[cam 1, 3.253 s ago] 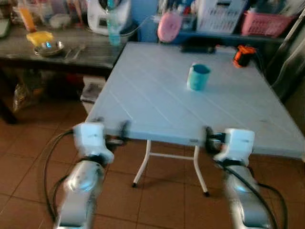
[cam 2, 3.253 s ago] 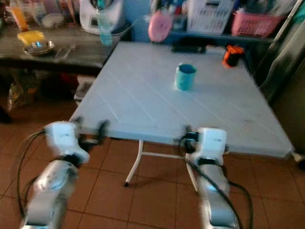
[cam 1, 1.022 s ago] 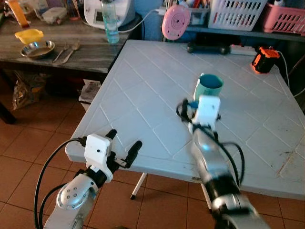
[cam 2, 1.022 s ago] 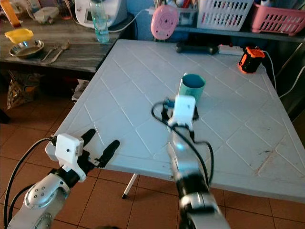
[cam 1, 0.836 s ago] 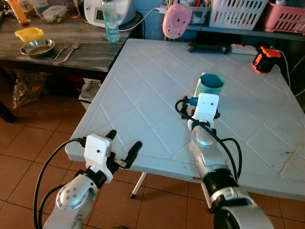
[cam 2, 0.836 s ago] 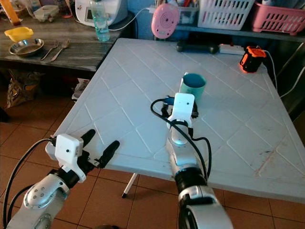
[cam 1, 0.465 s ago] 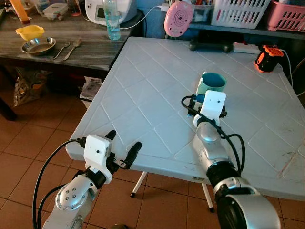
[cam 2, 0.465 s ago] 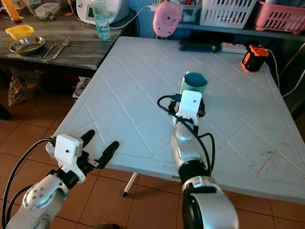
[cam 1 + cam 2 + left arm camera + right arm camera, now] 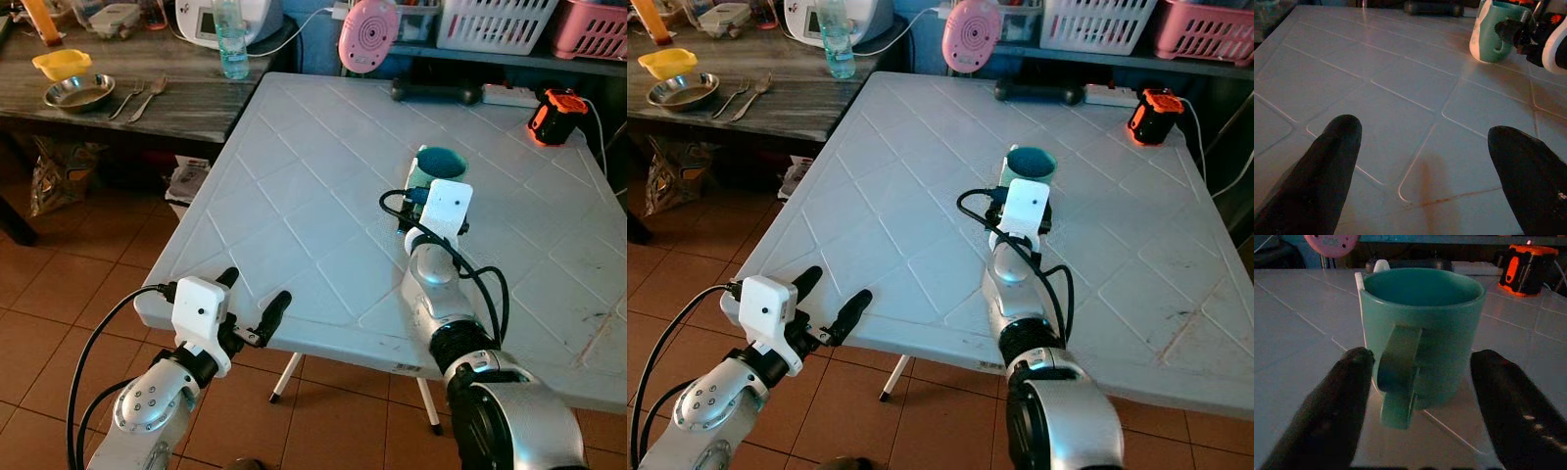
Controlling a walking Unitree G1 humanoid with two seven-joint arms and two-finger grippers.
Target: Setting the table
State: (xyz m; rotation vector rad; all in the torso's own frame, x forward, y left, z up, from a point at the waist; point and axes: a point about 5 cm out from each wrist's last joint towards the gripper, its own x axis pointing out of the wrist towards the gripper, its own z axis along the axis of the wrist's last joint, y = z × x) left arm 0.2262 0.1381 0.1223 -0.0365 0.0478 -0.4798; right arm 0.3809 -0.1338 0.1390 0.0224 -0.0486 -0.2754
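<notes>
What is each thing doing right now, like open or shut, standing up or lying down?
Teal mug: upright on the white table, handle facing the right tool.
Right tool: open, a finger on each side of the mug, not touching.
Left tool: open, at the table's near edge.
Water bottle: upright on the counter.

White diamond-patterned table (image 9: 294, 196) with upright teal mug (image 9: 434, 168), orange device (image 9: 554, 115).

R arm stretched fwd over the table, right gripper (image 9: 1418, 396) w/ fingers (image 9: 1339, 401) spread wide, one either side of the mug (image 9: 1422, 333), not touching it. L arm bent low at the near table edge, left gripper (image 9: 253, 305) fingers parted, pointing fwd.
</notes>
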